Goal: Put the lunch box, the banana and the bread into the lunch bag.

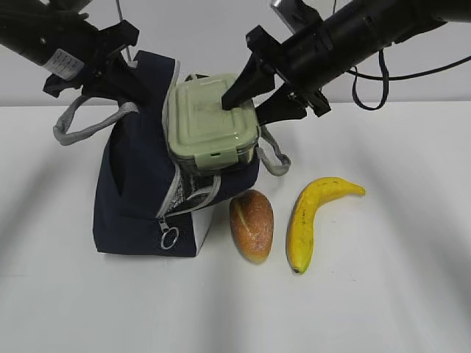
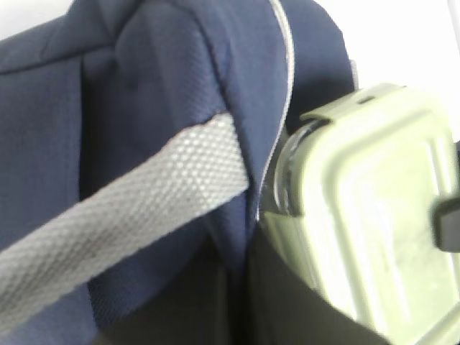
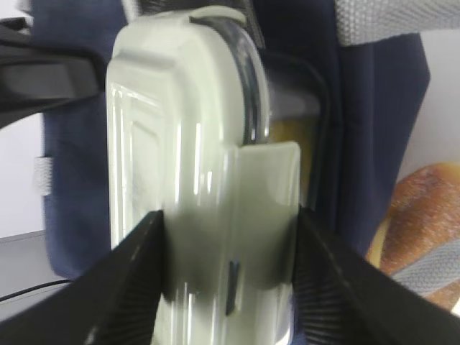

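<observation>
The navy lunch bag (image 1: 136, 198) stands at the left with its mouth open. My left gripper (image 1: 136, 79) is shut on the bag's top edge; in the left wrist view (image 2: 244, 305) its dark jaws pinch the fabric beside the grey handle (image 2: 122, 223). My right gripper (image 1: 256, 103) is shut on the sage-lidded lunch box (image 1: 210, 121), which is tilted and partly inside the bag's mouth. In the right wrist view my fingers (image 3: 136, 280) clamp both sides of the box (image 3: 208, 180). The bread (image 1: 252, 224) and the banana (image 1: 309, 220) lie on the table right of the bag.
The white table (image 1: 397, 294) stretches to the front and right. The bag's zipper ring pull (image 1: 169, 238) hangs at its front corner. A second grey handle (image 1: 276, 158) droops behind the box. A black cable (image 1: 368, 81) hangs from the right arm.
</observation>
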Robot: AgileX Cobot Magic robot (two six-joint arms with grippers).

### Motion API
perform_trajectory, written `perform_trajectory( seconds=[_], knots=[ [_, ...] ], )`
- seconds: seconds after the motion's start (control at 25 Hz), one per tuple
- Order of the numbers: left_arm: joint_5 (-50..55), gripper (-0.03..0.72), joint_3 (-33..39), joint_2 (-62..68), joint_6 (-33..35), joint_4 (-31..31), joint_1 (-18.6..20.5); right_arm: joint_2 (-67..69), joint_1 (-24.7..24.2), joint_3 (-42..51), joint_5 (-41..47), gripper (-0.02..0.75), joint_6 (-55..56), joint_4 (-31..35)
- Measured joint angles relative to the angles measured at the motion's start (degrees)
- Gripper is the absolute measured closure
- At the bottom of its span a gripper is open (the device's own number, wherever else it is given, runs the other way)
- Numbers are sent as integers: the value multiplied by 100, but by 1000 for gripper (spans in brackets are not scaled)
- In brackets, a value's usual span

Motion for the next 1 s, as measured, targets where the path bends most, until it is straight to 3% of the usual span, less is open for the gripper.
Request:
perform_trajectory(
  seconds=[0.68, 1.0],
  knots=[
    [32, 689, 0, 0, 0, 18, 0, 13, 887, 0, -1339, 351, 703, -867],
    [106, 690, 0, 0, 0, 19, 0, 315, 1185, -126, -1721, 336, 755, -860]
  ],
)
